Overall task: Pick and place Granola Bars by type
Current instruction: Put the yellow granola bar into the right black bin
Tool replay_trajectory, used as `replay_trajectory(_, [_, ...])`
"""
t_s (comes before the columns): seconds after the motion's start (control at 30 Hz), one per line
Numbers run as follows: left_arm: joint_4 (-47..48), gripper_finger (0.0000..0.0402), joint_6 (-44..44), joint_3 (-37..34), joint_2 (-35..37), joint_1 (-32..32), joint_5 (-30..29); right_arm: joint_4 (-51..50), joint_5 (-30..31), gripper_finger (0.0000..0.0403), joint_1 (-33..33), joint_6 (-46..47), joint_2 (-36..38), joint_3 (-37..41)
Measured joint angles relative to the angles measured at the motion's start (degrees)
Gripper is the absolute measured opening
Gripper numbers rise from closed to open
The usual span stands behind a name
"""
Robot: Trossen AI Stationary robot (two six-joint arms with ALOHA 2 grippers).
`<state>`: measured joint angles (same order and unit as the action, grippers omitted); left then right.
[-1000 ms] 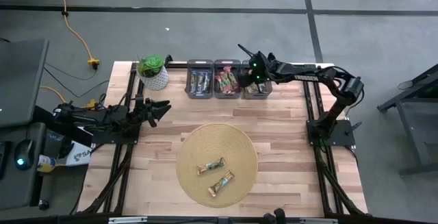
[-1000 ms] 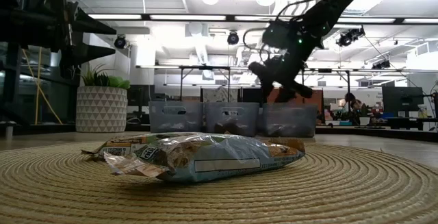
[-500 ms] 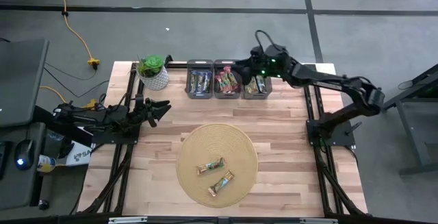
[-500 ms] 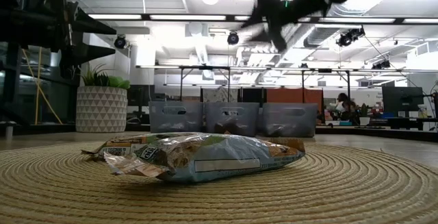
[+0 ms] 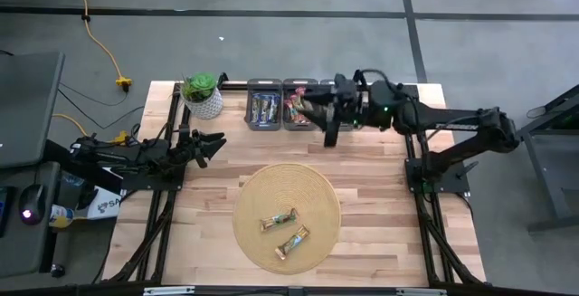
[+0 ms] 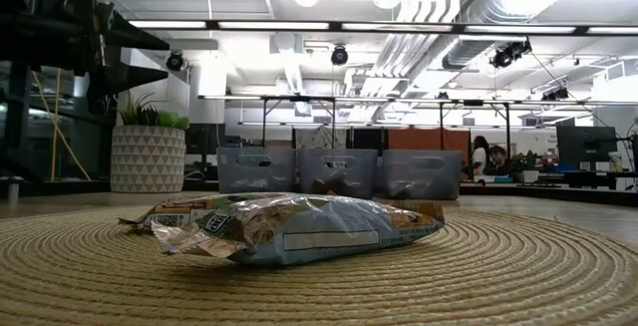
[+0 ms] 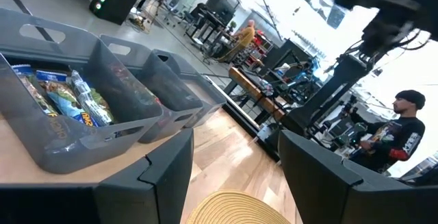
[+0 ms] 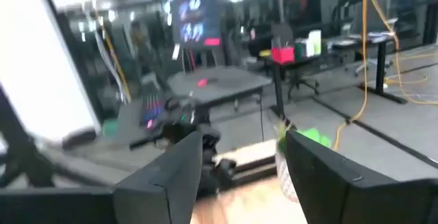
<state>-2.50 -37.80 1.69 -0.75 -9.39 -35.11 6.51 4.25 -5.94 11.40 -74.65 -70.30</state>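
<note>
Two granola bars point(image 5: 280, 219) point(image 5: 292, 242) in green and tan wrappers lie flat on the round woven mat point(image 5: 271, 183); the low view shows the nearer bar point(image 6: 289, 228) close up. Three grey bins point(image 5: 264, 110) stand in a row at the table's far edge and hold more bars, among them the blue-wrapped bars point(image 7: 58, 101). My right gripper point(image 5: 314, 117) hangs open, pointing level toward the table's left, high over the middle bin point(image 5: 297, 106); its fingers point(image 8: 164, 183) hold nothing. My left gripper point(image 5: 215, 142) waits open at the table's left side.
A potted plant point(image 5: 203, 97) in a white patterned pot stands at the far left corner, beside the bins. Bare wood lies between the mat and the bins. A person point(image 7: 397, 131) stands in the room beyond the table.
My right gripper has risen from just over the right bin, climbing out of the top of the low view. It has swung toward the table's near-left, over the middle bin, and has tipped up from slanting down to level. The bars on the mat have not moved.
</note>
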Motion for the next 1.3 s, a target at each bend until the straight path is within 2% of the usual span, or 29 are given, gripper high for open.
replay_trajectory(0.17, [0.0, 0.0211, 0.0, 0.0, 0.0, 0.0, 0.0, -20.1, 5.6, 0.0193, 7.4, -5.0, -5.8, -13.4])
replay_trajectory(0.3, [0.0, 0.0211, 0.0, 0.0, 0.0, 0.0, 0.0, -32.2, 7.2, 0.0193, 11.3, -7.0, -12.7, -23.3])
replay_trajectory(0.57, [0.0, 0.0211, 0.0, 0.0, 0.0, 0.0, 0.0, -41.6, 2.5, 0.0193, 16.7, -9.1, -28.0, -35.7])
replay_trajectory(0.93, [0.0, 0.0211, 0.0, 0.0, 0.0, 0.0, 0.0, -43.4, -4.6, 0.0193, 21.3, -10.4, -43.2, -38.6])
replay_trajectory(1.3, [0.0, 0.0211, 0.0, 0.0, 0.0, 0.0, 0.0, -52.7, -3.3, 0.0193, 23.7, -8.4, -51.4, -38.5])
